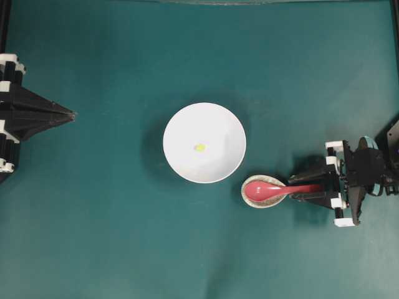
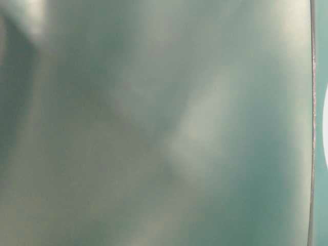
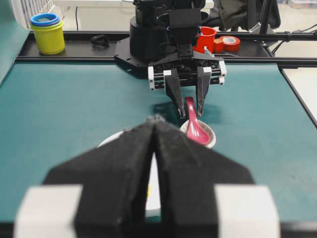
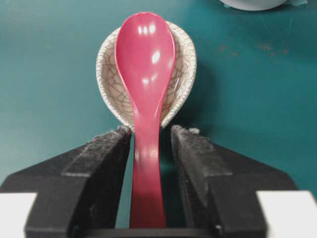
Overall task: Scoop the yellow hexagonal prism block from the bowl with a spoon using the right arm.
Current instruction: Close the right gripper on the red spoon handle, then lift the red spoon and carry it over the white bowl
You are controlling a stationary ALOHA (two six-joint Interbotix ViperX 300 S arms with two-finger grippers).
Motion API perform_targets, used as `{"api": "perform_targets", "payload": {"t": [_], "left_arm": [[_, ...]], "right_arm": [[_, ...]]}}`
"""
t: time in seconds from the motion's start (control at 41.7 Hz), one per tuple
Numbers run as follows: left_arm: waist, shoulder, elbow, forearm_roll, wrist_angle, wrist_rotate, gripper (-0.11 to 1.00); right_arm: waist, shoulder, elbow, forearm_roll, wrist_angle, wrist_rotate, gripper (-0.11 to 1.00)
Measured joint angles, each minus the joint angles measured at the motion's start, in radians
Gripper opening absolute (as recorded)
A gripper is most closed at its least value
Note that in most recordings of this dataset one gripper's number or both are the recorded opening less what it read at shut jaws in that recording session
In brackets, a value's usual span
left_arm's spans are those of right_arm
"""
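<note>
The white bowl [image 1: 204, 142] sits near the middle of the green counter [image 1: 112, 237] and holds one thing only: the yellow hexagonal prism block [image 1: 199, 147], lying on the bowl's floor just left of its centre. Just beside the bowl's lower right rim is a small crackle-glazed oval dish [image 1: 264, 192], and in it rests the head of the pinkish-red spoon [image 1: 268, 189], its handle running out over the dish's edge toward the right arm [image 1: 365, 174].

The right fingers [image 4: 151, 148] stand on either side of the spoon's handle. The right wrist view shows a narrow gap between each pad and the handle, so they flank it, parted, without clamping it. The left fingers [image 3: 154, 148] are pressed together with nothing between them, parked at the left edge of the counter, well apart from the bowl.

The overhead view alone shows the block clearly; in the left wrist view the closed fingers hide most of the bowl and only a sliver of yellow peeks beside them. The right wrist view gives the dish's crackled glaze and the spoon's glossy hollow, facing up, with just the bowl's rim at the top edge. The left wrist view also takes in things behind the counter: a yellow cup with a blue ring [image 3: 46, 32], a red cup [image 3: 207, 38] and a roll of red tape [image 3: 230, 42]. The table-level view is a blurred green wash, unreadable.
</note>
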Motion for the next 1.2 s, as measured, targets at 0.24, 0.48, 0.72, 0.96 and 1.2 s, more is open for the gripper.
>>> {"api": "perform_targets", "payload": {"t": [0.24, 0.48, 0.72, 0.96, 1.2], "left_arm": [[0.0, 0.0, 0.0, -0.002, -0.002, 0.0, 0.0], [0.0, 0.0, 0.0, 0.0, -0.002, 0.0, 0.0], [0.0, 0.0, 0.0, -0.002, -0.002, -0.002, 0.0], [0.0, 0.0, 0.0, -0.002, -0.002, 0.0, 0.0], [0.0, 0.0, 0.0, 0.0, -0.005, 0.0, 0.0]], "right_arm": [[0.0, -0.002, 0.0, -0.002, 0.0, 0.0, 0.22], [0.0, -0.008, -0.005, 0.0, 0.002, 0.0, 0.22], [0.0, -0.098, 0.002, -0.002, 0.072, -0.003, 0.22], [-0.002, -0.212, 0.015, 0.0, 0.153, -0.008, 0.22], [-0.043, -0.382, 0.009, 0.0, 0.33, -0.012, 0.22]]}}
